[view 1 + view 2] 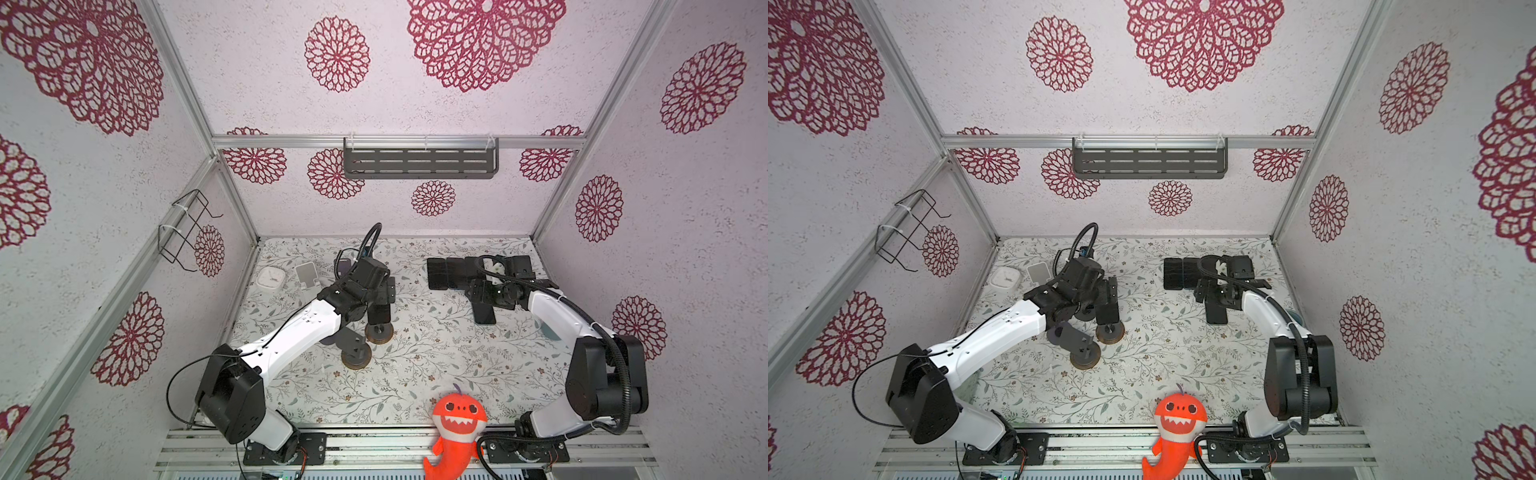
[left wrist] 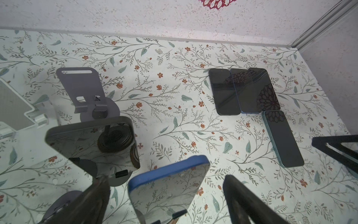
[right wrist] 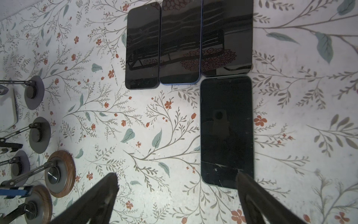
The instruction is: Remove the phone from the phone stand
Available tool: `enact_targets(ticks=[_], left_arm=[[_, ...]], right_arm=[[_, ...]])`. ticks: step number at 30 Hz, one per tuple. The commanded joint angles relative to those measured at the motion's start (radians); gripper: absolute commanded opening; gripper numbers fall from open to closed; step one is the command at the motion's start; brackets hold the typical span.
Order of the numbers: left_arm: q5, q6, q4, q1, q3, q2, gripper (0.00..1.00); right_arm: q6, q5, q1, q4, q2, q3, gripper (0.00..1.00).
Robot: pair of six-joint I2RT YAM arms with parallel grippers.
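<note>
Left arm (image 1: pixel 299 328), right arm (image 1: pixel 555 313): jaws apart.

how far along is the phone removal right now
Done: four phones lie flat on the table, a row of three and a fourth by the open right gripper. In hand: the open left gripper straddles the blue-cased phone, not yet gripped. Left: that one and the grey-cased phone, both on stands.

White speckled walls (image 1: pixel 415 108) stamped with red lace-like rosettes (image 1: pixel 337 54) close in three sides, joined by silver metal posts (image 1: pixel 606 104). A dark slotted shelf (image 1: pixel 420 162) hangs on the back wall and a black wire rack (image 1: pixel 187 226) on the side wall. The tabletop (image 1: pixel 436 365) has a leafy flower print, evenly lit.
</note>
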Motion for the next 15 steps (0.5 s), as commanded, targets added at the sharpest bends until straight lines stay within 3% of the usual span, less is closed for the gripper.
enact_targets(ticks=[1, 7, 15], left_arm=[[-0.111, -0.041, -0.029, -0.025, 0.045, 0.040, 0.95], [-0.187, -0.065, -0.106, -0.056, 0.126, 0.121, 0.95], [-0.200, -0.102, -0.109, -0.059, 0.121, 0.143, 0.91]], right_arm=[[0.005, -0.016, 0.001, 0.010, -0.030, 0.008, 0.99], [0.006, -0.014, 0.000, 0.014, -0.031, 0.001, 0.99], [-0.001, -0.013, 0.001, 0.014, -0.032, 0.000, 0.99]])
